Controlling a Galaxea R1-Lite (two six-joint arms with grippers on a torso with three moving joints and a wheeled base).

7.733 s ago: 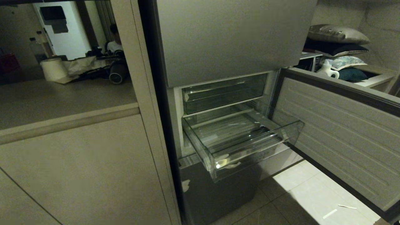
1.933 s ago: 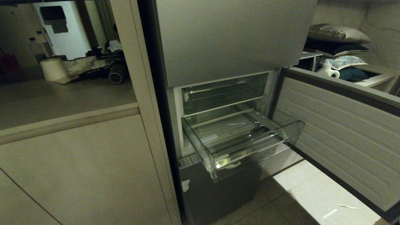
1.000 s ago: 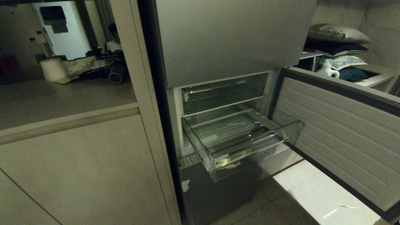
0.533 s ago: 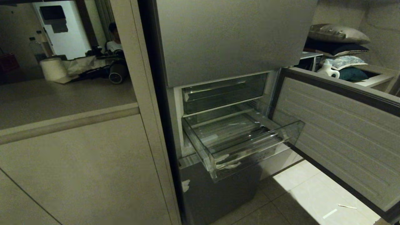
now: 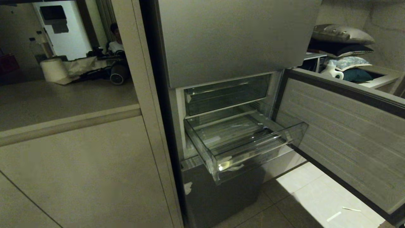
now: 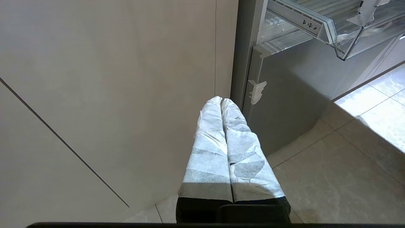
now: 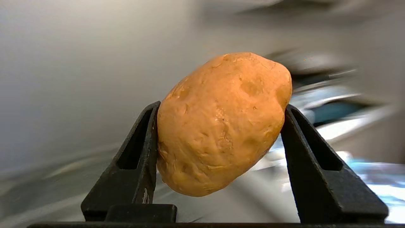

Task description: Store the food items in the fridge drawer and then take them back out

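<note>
From my head camera I see the fridge drawer (image 5: 250,148) pulled out of the open fridge, clear plastic with a ribbed bottom and white tape scraps (image 5: 232,167) on its front corner. Nothing lies in it that I can make out. A second clear bin (image 5: 226,95) sits pushed in just above it, and the open fridge door (image 5: 345,133) stands to the right. Neither of my arms shows in this view. Far off at the upper left a person (image 5: 115,39) sits by a paper roll (image 5: 53,69).

My left wrist camera shows the left gripper (image 6: 221,100) low beside the cabinet panel (image 6: 110,79), its white-wrapped fingers (image 6: 208,148) pressed together with nothing between them. The drawer's taped corner (image 6: 345,31) is well above it.

On my right wrist camera the right gripper (image 7: 218,126) is clamped on an orange-brown potato (image 7: 224,123), one black finger (image 7: 139,158) against each side. The background there is smeared, so I cannot tell where the potato is relative to the drawer.
</note>
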